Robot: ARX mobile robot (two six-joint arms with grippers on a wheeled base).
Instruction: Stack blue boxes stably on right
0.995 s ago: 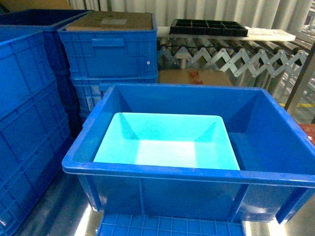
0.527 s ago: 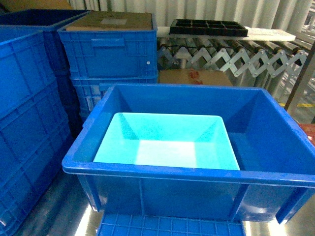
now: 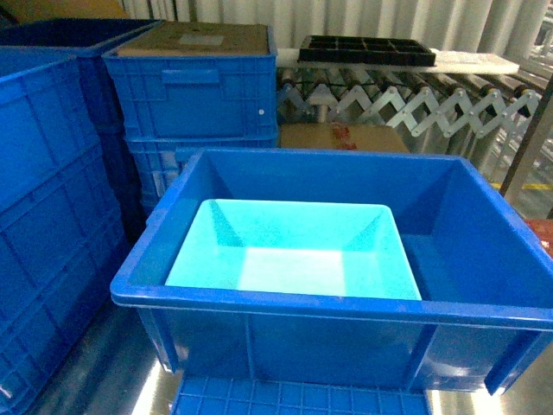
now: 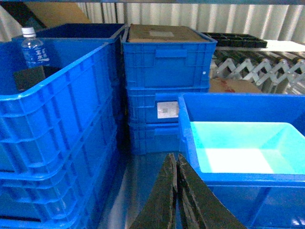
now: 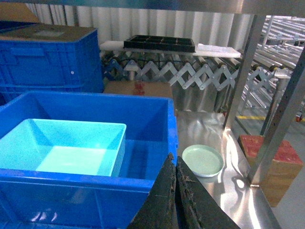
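Sitting inside the large royal-blue plastic crate (image 3: 484, 259), the pale turquoise smooth-walled plastic tub (image 3: 294, 251) is pushed toward the crate's left side, leaving a strip of bare blue floor on the right. The crate itself rests on the metal tabletop, behind a ribbed blue plastic surface (image 3: 294, 399) seen at the bottom edge of the head view. To its left rise stacked ribbed blue plastic crates (image 3: 52, 225), and behind it stands a second stack of blue crates (image 3: 194, 104) topped with a flat brown cardboard sheet (image 3: 199, 36). A clear plastic water bottle with a blue label (image 4: 34, 50) stands in the left stack's top crate. Farther back, a black compartmented tray (image 3: 367, 47) lies on a grey expanding roller conveyor (image 3: 415, 104). In the left wrist view the left gripper (image 4: 175, 164) hangs just left of the crate's front corner, its dark fingers pressed together with nothing between them. The right gripper (image 5: 174, 164) sits at the crate's right front corner, fingers likewise closed and empty. A round pale-green plate (image 5: 203, 160) lies on the shiny metal tabletop (image 5: 209, 129) just right of the crate.
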